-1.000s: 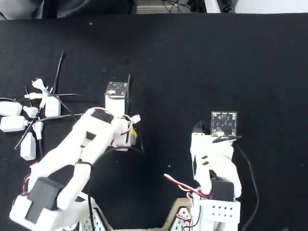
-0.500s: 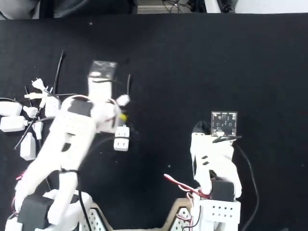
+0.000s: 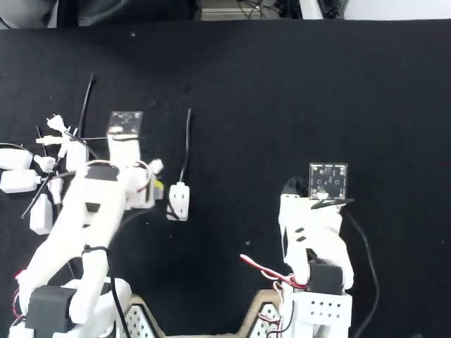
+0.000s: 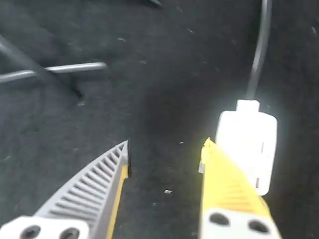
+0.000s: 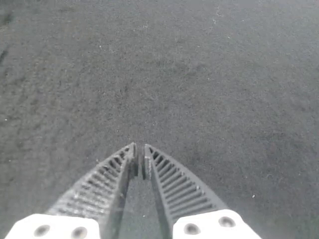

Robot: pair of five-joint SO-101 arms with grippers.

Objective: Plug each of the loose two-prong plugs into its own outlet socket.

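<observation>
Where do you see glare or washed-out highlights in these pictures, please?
Left wrist view: the white connector beside the left gripper glows, and its surface detail is washed out. High view: the white parts heaped at the left edge of the black cloth bleach against it. Right wrist view: the light is even on the cloth around the right gripper, with no glare.
</observation>
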